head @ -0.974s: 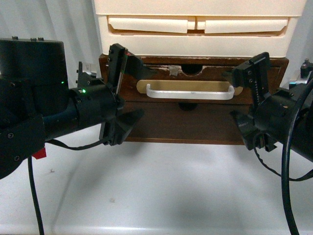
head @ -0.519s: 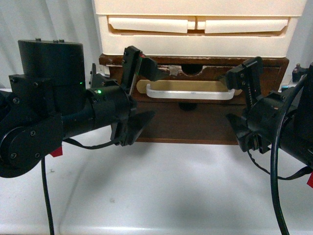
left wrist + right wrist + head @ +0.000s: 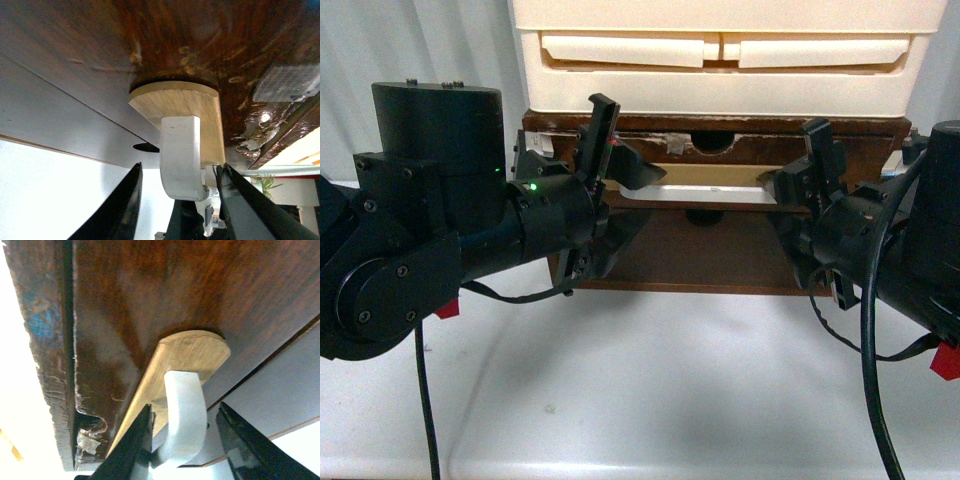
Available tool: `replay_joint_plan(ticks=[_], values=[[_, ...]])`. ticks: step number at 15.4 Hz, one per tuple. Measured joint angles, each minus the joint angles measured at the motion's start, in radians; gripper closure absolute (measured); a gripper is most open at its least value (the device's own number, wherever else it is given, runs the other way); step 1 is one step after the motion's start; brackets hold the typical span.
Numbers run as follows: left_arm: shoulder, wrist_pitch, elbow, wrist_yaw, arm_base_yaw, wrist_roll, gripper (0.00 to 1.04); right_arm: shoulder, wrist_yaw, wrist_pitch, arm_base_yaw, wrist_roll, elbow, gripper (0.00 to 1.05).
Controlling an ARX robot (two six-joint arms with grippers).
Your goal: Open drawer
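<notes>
The cream plastic cabinet [image 3: 720,60] fills the front view's 12 o'clock. Right under it sits the dark wooden drawer [image 3: 752,148], above a plain panel [image 3: 720,250] and the white table [image 3: 670,380]. The left claw [image 3: 620,190] is at the 9 o'clock end of the white handle [image 3: 720,197], and the right claw [image 3: 798,200] is at its 3 o'clock end. Both are released, with fingers spread either side of the bar. The handle's tan plate [image 3: 175,100] lies flat on the wood. A tape scrap [image 3: 675,143] clings to the top edge.
</notes>
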Motion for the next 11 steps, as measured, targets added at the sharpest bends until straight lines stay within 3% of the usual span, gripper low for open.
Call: replay_joint_plan(ticks=[2,4,9,11], values=[[0.001,0.005,0.0,0.0,0.0,-0.005,0.75,0.002,0.001,0.004,0.003,0.001,0.011,0.78],[0.001,-0.002,0.0,0.003,0.002,-0.049,0.87,0.004,-0.005,0.002,0.003,0.077,0.013,0.86],[-0.049,0.099,-0.129,0.005,0.01,-0.117,0.91,-0.013,0.002,0.132,0.031,0.17,-0.099,0.89],[-0.141,0.257,-0.356,0.003,-0.008,-0.126,0.92,-0.092,0.032,0.206,0.088,0.21,-0.306,0.9]])
